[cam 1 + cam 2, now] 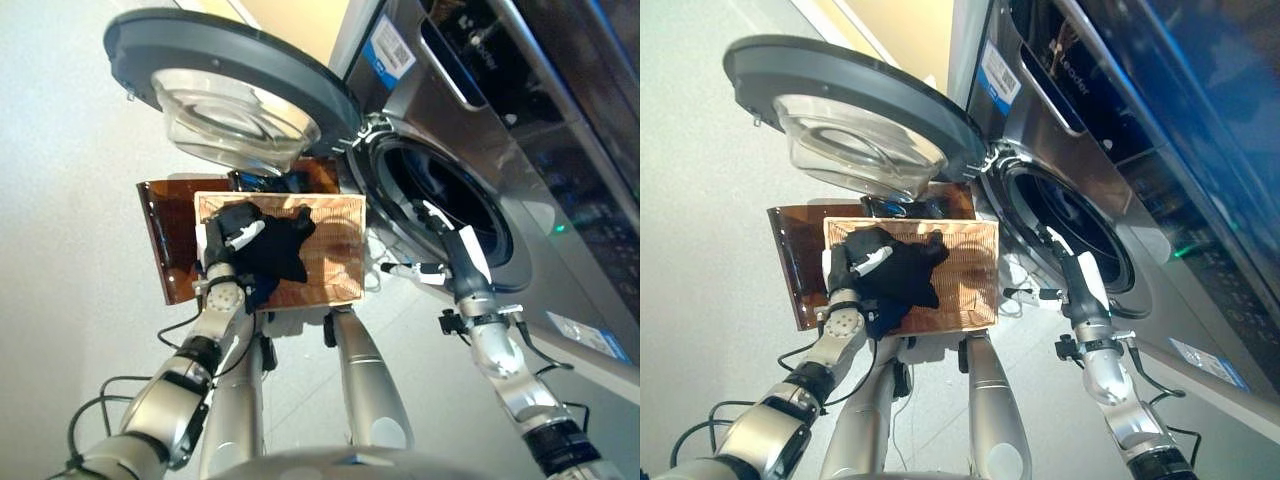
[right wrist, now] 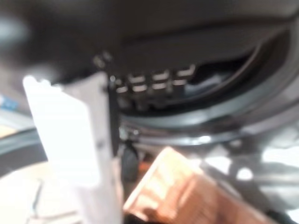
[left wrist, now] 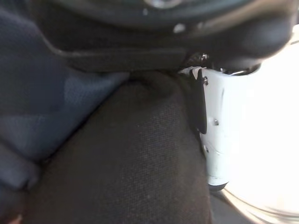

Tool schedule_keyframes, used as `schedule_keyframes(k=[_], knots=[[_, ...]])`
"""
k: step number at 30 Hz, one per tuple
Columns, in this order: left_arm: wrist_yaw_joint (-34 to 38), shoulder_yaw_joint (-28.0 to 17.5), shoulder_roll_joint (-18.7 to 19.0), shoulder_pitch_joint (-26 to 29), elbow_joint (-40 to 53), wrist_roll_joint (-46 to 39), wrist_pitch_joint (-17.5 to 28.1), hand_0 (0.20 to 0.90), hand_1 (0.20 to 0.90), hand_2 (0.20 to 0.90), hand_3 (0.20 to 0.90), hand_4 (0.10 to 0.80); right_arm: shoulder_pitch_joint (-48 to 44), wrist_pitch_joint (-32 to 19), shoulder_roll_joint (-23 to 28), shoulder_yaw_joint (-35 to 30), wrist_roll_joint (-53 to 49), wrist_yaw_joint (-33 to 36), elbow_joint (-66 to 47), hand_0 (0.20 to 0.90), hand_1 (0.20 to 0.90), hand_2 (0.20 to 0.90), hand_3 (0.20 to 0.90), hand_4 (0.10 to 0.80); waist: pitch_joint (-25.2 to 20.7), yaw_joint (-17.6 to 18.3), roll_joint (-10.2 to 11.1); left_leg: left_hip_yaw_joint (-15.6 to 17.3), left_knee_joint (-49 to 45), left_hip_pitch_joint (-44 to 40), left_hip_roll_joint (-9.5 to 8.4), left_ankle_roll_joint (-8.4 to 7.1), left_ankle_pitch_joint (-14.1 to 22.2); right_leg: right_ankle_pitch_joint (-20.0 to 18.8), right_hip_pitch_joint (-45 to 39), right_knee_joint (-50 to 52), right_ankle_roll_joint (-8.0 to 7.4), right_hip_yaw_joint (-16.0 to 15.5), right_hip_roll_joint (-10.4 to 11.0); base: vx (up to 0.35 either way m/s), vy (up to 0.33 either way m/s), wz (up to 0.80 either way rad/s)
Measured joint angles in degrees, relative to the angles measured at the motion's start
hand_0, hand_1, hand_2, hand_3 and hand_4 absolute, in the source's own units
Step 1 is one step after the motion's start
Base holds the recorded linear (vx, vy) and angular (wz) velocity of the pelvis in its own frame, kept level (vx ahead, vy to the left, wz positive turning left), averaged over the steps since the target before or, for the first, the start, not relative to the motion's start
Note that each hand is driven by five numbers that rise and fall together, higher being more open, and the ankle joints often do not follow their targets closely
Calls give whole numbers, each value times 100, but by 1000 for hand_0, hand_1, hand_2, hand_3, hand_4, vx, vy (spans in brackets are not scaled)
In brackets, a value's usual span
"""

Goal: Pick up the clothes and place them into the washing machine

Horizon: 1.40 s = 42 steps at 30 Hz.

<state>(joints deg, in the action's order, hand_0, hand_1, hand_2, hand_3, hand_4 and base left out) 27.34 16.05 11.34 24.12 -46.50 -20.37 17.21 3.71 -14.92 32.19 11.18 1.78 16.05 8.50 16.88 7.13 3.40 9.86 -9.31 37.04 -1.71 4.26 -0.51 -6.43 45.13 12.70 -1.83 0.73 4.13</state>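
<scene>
The grasp is in hand: the left hand (image 1: pixel 232 228) rests on the dark clothes (image 1: pixel 275 250) at the basket's (image 1: pixel 335 250) left edge, fingers apparently curled into cloth. The right hand (image 1: pixel 440 228), fingers straight, hovers at the washing machine (image 1: pixel 440 190) mouth. Next: lift and carry rightward

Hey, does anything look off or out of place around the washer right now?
Nothing stands out. The washing machine has its door swung fully open, and the dark clothes lie in the wicker basket under the left hand. The right hand is at the drum opening. Nothing looks spilled or damaged.
</scene>
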Motion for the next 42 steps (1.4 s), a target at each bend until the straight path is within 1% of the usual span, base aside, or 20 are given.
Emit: schedule_keyframes(k=[1, 4, 7, 8, 11, 15, 17, 18, 20, 23, 28, 37, 42], knots=[[-83, -1, -35, -35, 26, -80, 25, 200, 200, 200, 200, 300, -4, 10, -10, 15, -32, -10, 76, 900, 900, 900, 900, 800, -32, -9, -20, -3, 19, -40, -4, -11, 5, 1, -33, -3, 0, -3, 3, 38, -13, 6], [-331, -7, -34, -374, 375, -304, 66, 200, 200, 200, 200, 300, -89, 20, -212, 81, -216, -130, 413, 900, 900, 900, 900, 800, -116, -49, -75, -23, 75, -192, -7, -34, 1, 12, -176, -9, 2, -19, 11, 30, -10, 7], [-541, -1, -8, -657, 785, -320, 71, 200, 200, 200, 200, 300, -138, 27, -333, 138, -347, -165, 603, 900, 900, 900, 900, 800, -145, -106, -111, -26, 198, -325, -17, -41, -53, 12, -258, -17, 2, -27, 28, 22, -10, 8], [-637, 17, -21, -795, 857, -319, 80, 200, 200, 200, 200, 300, -134, 55, -373, 196, -448, -218, 695, 900, 900, 900, 900, 800, -176, -156, -137, -49, 226, -380, -15, -20, -81, 19, -313, -22, 12, -47, 34, 22, -7, 6], [-857, 92, -24, -986, 1061, -330, 76, 200, 200, 200, 200, 300, -156, 122, -443, 355, -598, -344, 953, 900, 900, 900, 900, 800, -200, -187, -181, -103, 305, -558, -5, -56, -94, 29, -502, -89, 21, -121, 32, 16, -6, 3], [-1139, 105, -9, -1223, 1212, -438, 44, 200, 200, 200, 200, 300, -371, 120, -730, 592, -1383, -627, 1506, 900, 900, 900, 900, 800, -229, -194, -214, -138, 444, -766, -11, -66, -144, 52, -672, -105, 23, -163, 36, 24, -2, 4], [-1328, 118, -2, -1393, 1398, -521, 29, 200, 200, 200, 200, 300, -469, 105, -855, 735, -2060, -916, 1769, 900, 900, 900, 900, 800, -278, -209, -257, -146, 456, -781, -12, -61, -152, 57, -686, -103, 24, -171, 40, 18, 4, 4], [-1454, 162, 28, -1444, 1557, -544, 12, 200, 200, 200, 200, 300, -542, 109, -990, 749, -2537, -1125, 2001, 900, 900, 900, 900, 800, -277, -229, -261, -147, 472, -832, -11, -36, -194, 57, -729, -107, 26, -172, 28, 0, 0, 0], [-1647, 316, 91, -1540, 1676, -657, -77, 200, 200, 200, 200, 300, -608, 124, -1098, 914, -3066, -1302, 2330, 900, 900, 900, 900, 800, -289, -322, -300, -157, 560, -1007, -9, -31, -219, 73, -885, -143, 28, -192, 29, 0, 0, 0], [-1995, 508, 101, -1658, 1853, -762, -81, 200, 200, 200, 200, 300, -631, 122, -1094, 1091, -3664, -1632, 2420, 900, 900, 900, 900, 800, -355, -333, -414, -209, 649, -1094, -21, -59, -218, 116, -984, -188, -8, -256, 30, 0, 0, 0], [-2331, 728, 102, -1689, 1862, -964, -198, 200, 200, 200, 200, 300, -819, 128, -1203, 1261, -4458, -2130, 2508, 900, 900, 900, 900, 800, -356, -344, -416, -231, 646, -1110, -13, -31, -254, 98, -1009, -186, 24, -280, 22, 0, 0, 0], [-2735, 760, 137, -1746, 1832, -1324, -285, 200, 200, 200, 200, 300, -843, 257, -1251, 1347, -5022, -2578, 2745, 900, 900, 900, 900, 800, -363, -341, -421, -238, 646, -1170, -8, -31, -253, 103, -1069, -190, 31, -290, 20, 0, 0, 0], [-2751, 764, 138, -1757, 1824, -1419, -318, 200, 200, 200, 200, 300, -854, 271, -1294, 1354, -5282, -2748, 2844, 900, 900, 900, 900, 800, -366, -345, -425, -237, 643, -1170, -9, -32, -253, 103, -1069, -189, 31, -289, 21, 3, -3, -2]])
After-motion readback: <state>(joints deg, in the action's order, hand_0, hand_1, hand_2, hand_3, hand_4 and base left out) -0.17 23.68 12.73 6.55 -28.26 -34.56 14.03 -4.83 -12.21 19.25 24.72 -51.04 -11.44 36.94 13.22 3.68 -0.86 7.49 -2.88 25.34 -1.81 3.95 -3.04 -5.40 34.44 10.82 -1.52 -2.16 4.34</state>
